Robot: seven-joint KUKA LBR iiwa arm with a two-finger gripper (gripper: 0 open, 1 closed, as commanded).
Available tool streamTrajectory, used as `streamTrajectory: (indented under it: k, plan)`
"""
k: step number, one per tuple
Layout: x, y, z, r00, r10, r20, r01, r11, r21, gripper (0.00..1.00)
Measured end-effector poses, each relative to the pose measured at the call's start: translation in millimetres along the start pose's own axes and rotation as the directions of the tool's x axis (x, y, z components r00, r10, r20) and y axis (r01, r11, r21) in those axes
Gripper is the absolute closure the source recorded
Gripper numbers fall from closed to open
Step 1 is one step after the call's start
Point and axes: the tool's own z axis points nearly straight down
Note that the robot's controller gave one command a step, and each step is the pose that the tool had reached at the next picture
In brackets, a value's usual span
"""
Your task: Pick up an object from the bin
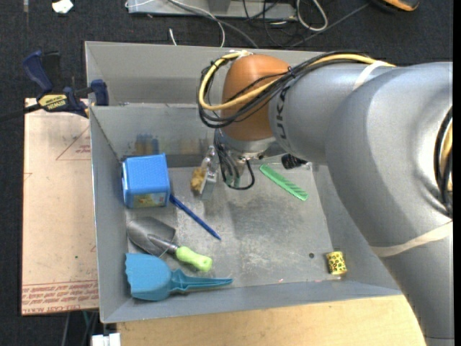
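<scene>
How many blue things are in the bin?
3. A blue box sits at the left side, a thin blue stick lies just right of it, and a blue fan-shaped scoop lies in the near left corner. The arm may hide more.

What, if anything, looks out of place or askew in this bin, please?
Nothing looks damaged or spilled. The loose things simply lie scattered: a blue box at the left, a green comb aslant in the middle, a small yellow block alone near the front right corner. The claw is beside a small tan thing.
</scene>
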Motion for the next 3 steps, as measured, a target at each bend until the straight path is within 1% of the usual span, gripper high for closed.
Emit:
streamTrajectory:
  k: [3]
  plan:
    - [0.0,0.0,0.0,1.0,0.0,0.0,0.0,1.0,0.0,1.0]
